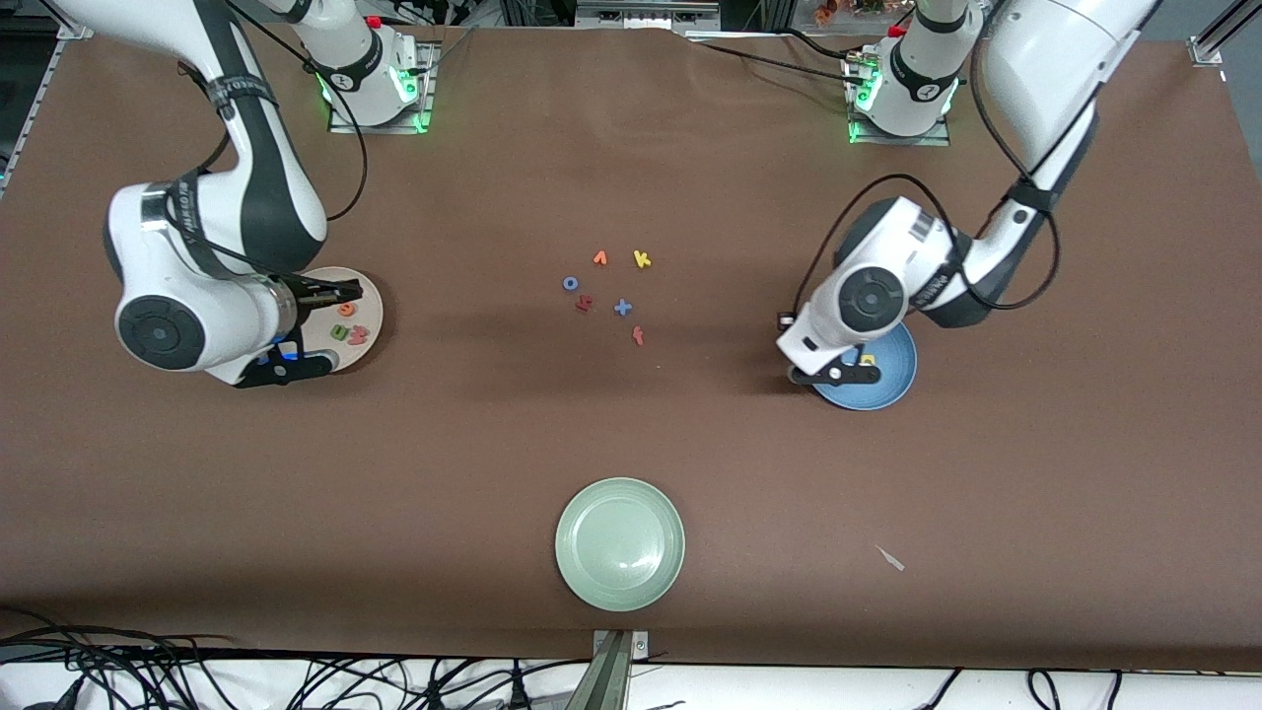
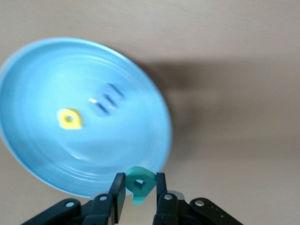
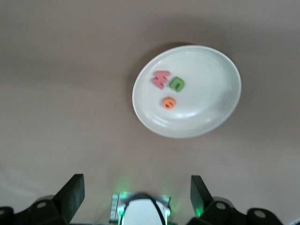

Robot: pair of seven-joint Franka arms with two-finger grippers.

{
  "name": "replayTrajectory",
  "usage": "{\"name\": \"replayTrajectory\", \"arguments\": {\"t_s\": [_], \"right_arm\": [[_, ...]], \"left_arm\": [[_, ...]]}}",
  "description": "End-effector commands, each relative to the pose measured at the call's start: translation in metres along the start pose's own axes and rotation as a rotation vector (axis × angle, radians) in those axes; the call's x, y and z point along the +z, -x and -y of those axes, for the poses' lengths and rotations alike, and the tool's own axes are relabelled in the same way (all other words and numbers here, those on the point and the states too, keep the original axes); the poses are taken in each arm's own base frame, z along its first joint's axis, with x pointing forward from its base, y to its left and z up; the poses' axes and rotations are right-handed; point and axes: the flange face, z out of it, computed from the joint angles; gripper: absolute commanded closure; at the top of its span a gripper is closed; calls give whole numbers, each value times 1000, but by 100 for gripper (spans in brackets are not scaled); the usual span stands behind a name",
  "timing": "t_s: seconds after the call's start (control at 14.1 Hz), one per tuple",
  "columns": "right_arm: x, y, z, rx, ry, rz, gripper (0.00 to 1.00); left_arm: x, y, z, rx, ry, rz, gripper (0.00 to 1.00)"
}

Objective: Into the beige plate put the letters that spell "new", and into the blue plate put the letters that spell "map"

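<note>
The right end effector [image 3: 136,192] hangs over the beige plate [image 1: 370,296] at the right arm's end of the bench [image 1: 631,444], its fingers [image 3: 70,192] spread wide with nothing between them. Three foam letters lie in that plate close together: the green n [image 3: 177,84], the orange e [image 3: 169,102] and the pinkish-red w [image 3: 161,78]. The n and the w lie just beside each other, and the e sits a little apart from both.

Near the middle of the bench a loose cluster of letters lies on the brown cover: a blue o [image 1: 570,283], a dark red h [image 1: 584,304], an orange v [image 1: 600,258], a blue plus sign [image 1: 622,308], a yellow k [image 1: 642,259] and a small red piece [image 1: 638,336]. Nearer to the front camera than that cluster sits the pale green plate [image 1: 619,543].

At the left arm's end of the bench the blue plate [image 1: 887,380] holds the yellow a [image 2: 69,119] and the blue m [image 2: 108,99], near each other but not touching. The left end effector [image 2: 140,190] is over the rim of that plate, its fingers closed onto the teal p [image 2: 138,183], which is pinched between them in the air.
</note>
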Motion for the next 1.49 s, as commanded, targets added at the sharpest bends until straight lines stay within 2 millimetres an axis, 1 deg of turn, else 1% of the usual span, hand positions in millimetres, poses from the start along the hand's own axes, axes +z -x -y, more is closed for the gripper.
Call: {"name": "replayTrajectory", "arguments": {"t_s": [0.0, 0.07, 0.14, 0.21, 0.28, 0.36, 0.43, 0.5, 0.64, 0.71, 0.78, 0.85, 0.92, 1.0, 1.07, 1.14, 1.21, 1.28, 1.42], "right_arm": [[-50, 28, 3, -8, -7, -24, 0], [-64, 42, -1, -6, -14, -62, 0], [-73, 57, -2, -18, -11, -111, 0], [-84, 80, 2, -21, -7, -197, 0], [-91, 102, 8, -31, 10, -259, 0], [-96, 113, 4, -27, 18, -295, 0], [-105, 125, 0, -19, 14, -314, 0], [-116, 140, -4, -10, 12, -344, 0], [-127, 161, -6, -5, 8, -363, 0], [-129, 165, -8, -10, 17, -366, 0], [-133, 171, -11, 7, 19, -376, 0], [-135, 176, -20, 32, 7, -382, 0], [-136, 177, -29, 50, -5, -384, 0], [-137, 180, -40, 70, -21, -389, 0], [-139, 182, -45, 77, -30, -395, 0], [-140, 185, -45, 78, -32, -401, 0], [-141, 185, -47, 82, -35, -406, 0], [-141, 184, -49, 84, -35, -410, 0], [-143, 185, -55, 84, -31, -423, 0]], "left_arm": [[8, -2, 27, 84, -16, 22, 82], [20, -4, 28, 87, -9, 46, 81], [32, -6, 32, 83, -2, 66, 80], [35, -5, 32, 83, -2, 72, 75], [39, -5, 30, 86, 2, 80, 75], [42, -5, 29, 87, 4, 87, 73], [44, -5, 30, 91, 3, 92, 73], [50, -4, 31, 107, 6, 103, 73], [56, -4, 36, 107, 11, 115, 71], [56, -4, 33, 109, 12, 115, 53], [55, -4, 32, 110, 11, 114, 27], [53, -5, 34, 104, 17, 111, 9], [49, -5, 33, 107, 16, 109, 0], [42, -5, 30, 109, 10, 103, 0], [28, -5, 27, 111, -2, 101, 0], [10, -5, 31, 110, -19, 98, 0], [-21, -13, 38, 101, -16, 51, 0], [-54, -23, 39, 121, 6, 0, 0], [-110, -35, 52, 136, 14, -50, 0]]}}
